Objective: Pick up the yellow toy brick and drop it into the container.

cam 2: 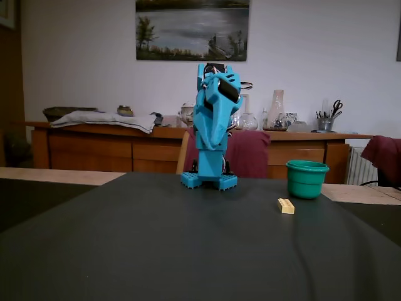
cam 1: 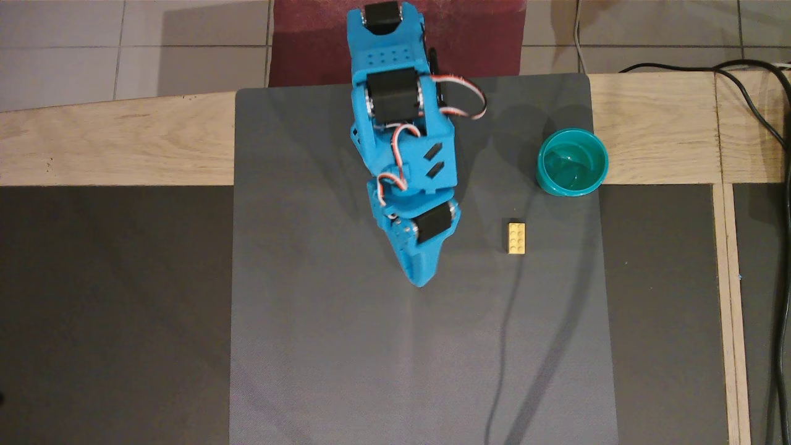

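The yellow toy brick point(cam 1: 517, 237) lies flat on the grey mat point(cam 1: 346, 358), studs up, in the open. It also shows in the fixed view point(cam 2: 286, 205). The teal-green cup point(cam 1: 572, 162) stands upright and empty just beyond the brick, at the mat's right edge; in the fixed view point(cam 2: 307, 179) it stands behind and right of the brick. The blue arm is folded over its base. My gripper point(cam 1: 420, 281) hangs above the mat, well to the left of the brick in the overhead view. Its jaws come together in one tip and hold nothing. In the fixed view the gripper point(cam 2: 210, 143) points downward.
The arm's base point(cam 2: 210, 180) stands at the mat's far edge. Black cables point(cam 1: 780, 185) run down the right side of the wooden table. A maroon chair point(cam 2: 247, 153) stands behind the base. Dark panels flank the mat.
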Controlling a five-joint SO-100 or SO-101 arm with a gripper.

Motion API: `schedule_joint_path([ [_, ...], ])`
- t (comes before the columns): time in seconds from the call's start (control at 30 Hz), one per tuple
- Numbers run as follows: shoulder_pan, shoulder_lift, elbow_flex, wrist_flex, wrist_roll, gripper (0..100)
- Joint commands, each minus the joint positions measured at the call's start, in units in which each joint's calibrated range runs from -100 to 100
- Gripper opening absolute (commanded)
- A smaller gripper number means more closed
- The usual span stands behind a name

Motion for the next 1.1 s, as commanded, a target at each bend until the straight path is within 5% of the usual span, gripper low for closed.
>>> schedule_joint_path([
  [0.0,-3.13,6.31,-3.42,-0.30,0.32,0],
  [0.47,-17.45,48.46,-22.01,-1.37,0.32,0],
  [0.63,-25.34,58.58,-21.56,-1.37,5.81,0],
  [1.07,-29.67,62.12,-21.29,-2.79,6.07,0],
])
